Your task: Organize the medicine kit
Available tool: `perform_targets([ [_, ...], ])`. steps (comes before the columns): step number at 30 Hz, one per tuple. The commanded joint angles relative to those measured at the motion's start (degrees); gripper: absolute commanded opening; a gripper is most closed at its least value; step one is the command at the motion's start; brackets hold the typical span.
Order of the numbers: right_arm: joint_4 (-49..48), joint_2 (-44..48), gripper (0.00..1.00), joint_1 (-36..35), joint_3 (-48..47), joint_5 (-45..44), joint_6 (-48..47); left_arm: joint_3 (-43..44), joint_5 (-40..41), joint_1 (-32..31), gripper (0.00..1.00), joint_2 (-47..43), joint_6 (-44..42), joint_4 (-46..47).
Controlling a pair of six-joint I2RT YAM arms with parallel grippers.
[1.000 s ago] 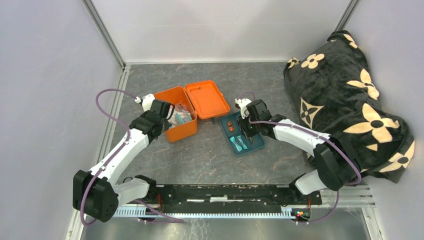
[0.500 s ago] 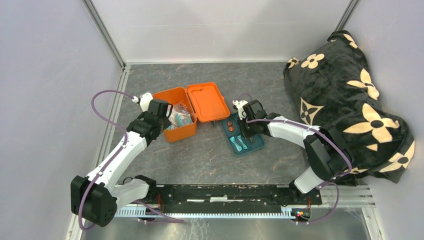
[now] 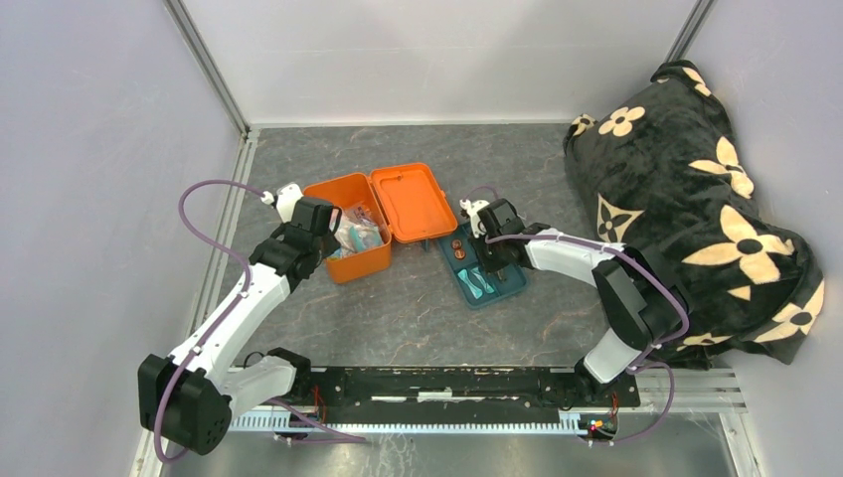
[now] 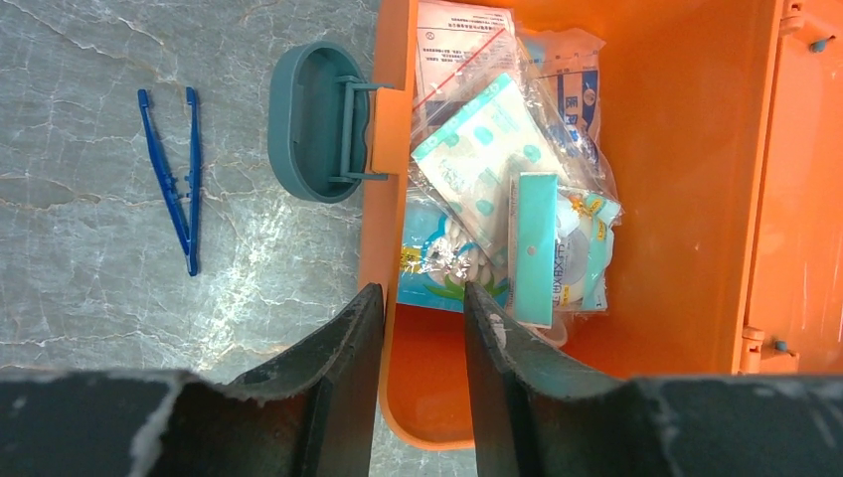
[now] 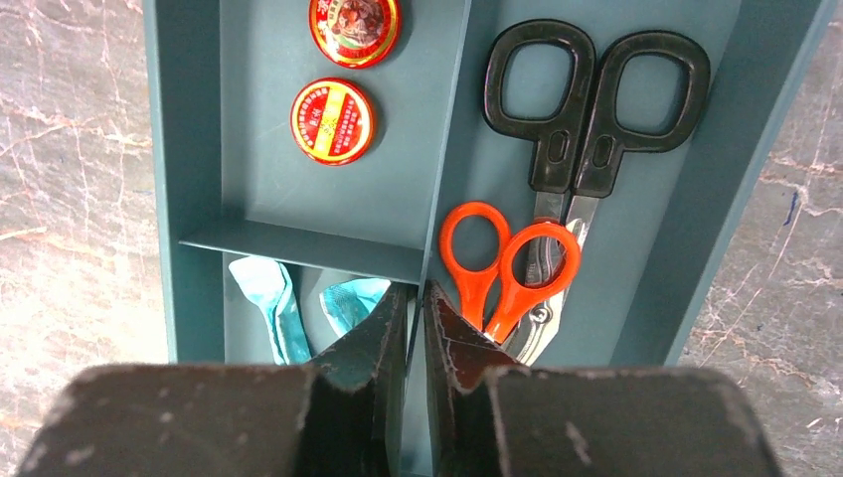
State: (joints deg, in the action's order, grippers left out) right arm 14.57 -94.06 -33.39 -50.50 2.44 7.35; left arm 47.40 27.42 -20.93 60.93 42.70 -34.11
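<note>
The medicine kit [image 3: 350, 263], an orange box with its lid [image 3: 408, 199] flung open, lies left of centre. Inside it are plastic packets [image 4: 507, 189], and its teal handle [image 4: 313, 119] sticks out over the table. My left gripper [image 4: 422, 296] is open, one finger outside the kit's left wall and one inside, holding nothing. My right gripper [image 5: 418, 298] is down in the teal tray [image 5: 184, 149], its fingers pressed in on the tray's middle divider. The tray [image 3: 515, 285] sits right of the kit.
The tray holds black scissors [image 5: 596, 99], orange scissors [image 5: 497, 258], two red tins [image 5: 333, 121] and teal strips [image 5: 273, 303]. Blue tweezers [image 4: 179, 189] lie on the table left of the kit's handle. A black flowered blanket [image 3: 686, 199] fills the right side.
My left gripper has opened off the kit's left wall. My right gripper's fingers have closed in on the tray's divider, and that arm has shifted slightly left.
</note>
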Motion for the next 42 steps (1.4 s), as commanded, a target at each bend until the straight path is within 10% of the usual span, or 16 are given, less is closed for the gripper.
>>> perform_targets([
  [1, -0.7, -2.6, 0.15, -0.7, -1.3, -3.8, -0.1, -0.1, -0.4, 0.0, 0.43, -0.6, 0.7, 2.7],
  [12, -0.6, 5.4, 0.00, -0.5, 0.6, -11.1, 2.8, -2.5, -5.6, 0.1, 0.51, 2.1, -0.7, 6.8],
  [42, 28.3, 20.1, 0.00, 5.6, -23.6, -16.7, 3.2, -1.2, -14.0, -12.0, 0.09, 11.4, -2.6, 16.9],
])
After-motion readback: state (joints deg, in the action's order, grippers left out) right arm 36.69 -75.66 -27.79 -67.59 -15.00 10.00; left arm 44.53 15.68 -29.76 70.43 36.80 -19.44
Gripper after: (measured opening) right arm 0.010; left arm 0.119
